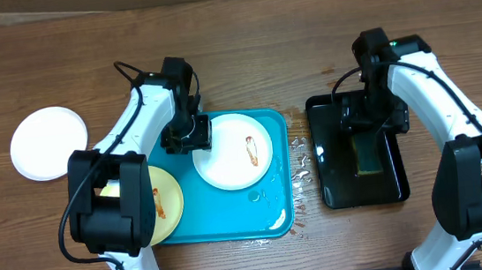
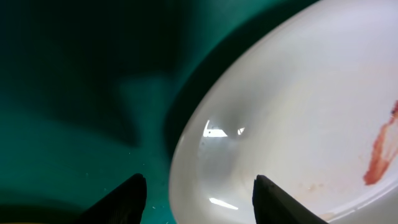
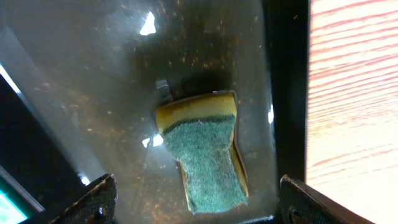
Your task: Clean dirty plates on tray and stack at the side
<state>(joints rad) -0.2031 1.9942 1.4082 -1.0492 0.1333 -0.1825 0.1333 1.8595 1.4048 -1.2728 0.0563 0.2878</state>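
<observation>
A white plate (image 1: 232, 153) with a reddish-brown smear lies in the cyan tray (image 1: 271, 221). A pale yellow plate (image 1: 166, 202) with a smear lies at the tray's left end, partly under the left arm. A clean white plate (image 1: 48, 143) lies on the table left of the tray. My left gripper (image 1: 190, 138) is open at the smeared white plate's left rim; the left wrist view shows its fingers (image 2: 199, 202) straddling that rim (image 2: 298, 112). My right gripper (image 1: 366, 123) is open above a yellow-green sponge (image 1: 367, 155) in the black tray (image 1: 335, 192); the sponge (image 3: 205, 149) lies between the fingers (image 3: 198, 202).
Water drops lie on the wooden table (image 1: 301, 160) between the two trays. The black tray's wet floor (image 3: 93, 93) shows in the right wrist view, with bare wood to its right (image 3: 354, 93).
</observation>
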